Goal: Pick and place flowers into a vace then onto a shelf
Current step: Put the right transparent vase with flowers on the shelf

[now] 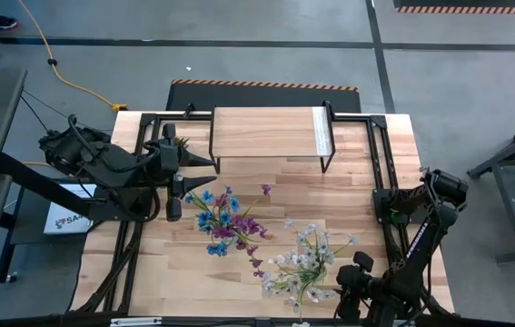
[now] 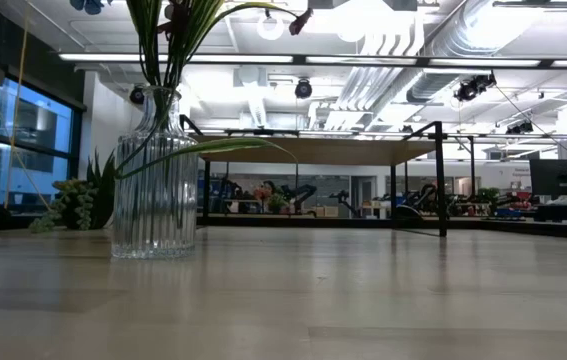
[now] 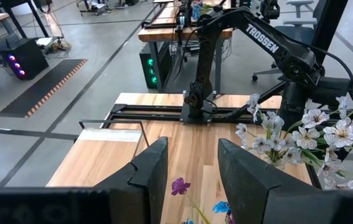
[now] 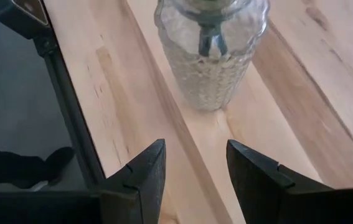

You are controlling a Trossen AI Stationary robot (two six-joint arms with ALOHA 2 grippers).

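The flowers, fake sprays on long thin green stems, stand in two bunches on the wood-plank bench. We see the purple and bright blue bunch in front of the shelf, the low riser with a light wood top and thin black metal legs. The white and pale pink bunch stands farther from the shelf, toward the right arm's side. In the low view, green stems go down into a clear ribbed glass vase, which stands on the bench in front of the shelf. We cannot tell which bunch that vase holds.

A small green spiky potted plant sits just beside the shelf's left end.

The left pincer hangs near the shelf's left front corner, just beside the blue and purple bunch. Its two dark fingers stand apart and hold nothing.

The right pincer is well away from the shelf, at the bench's near edge by the white bunch. Its fingers also stand apart, empty, pointing at a clear glass vase.
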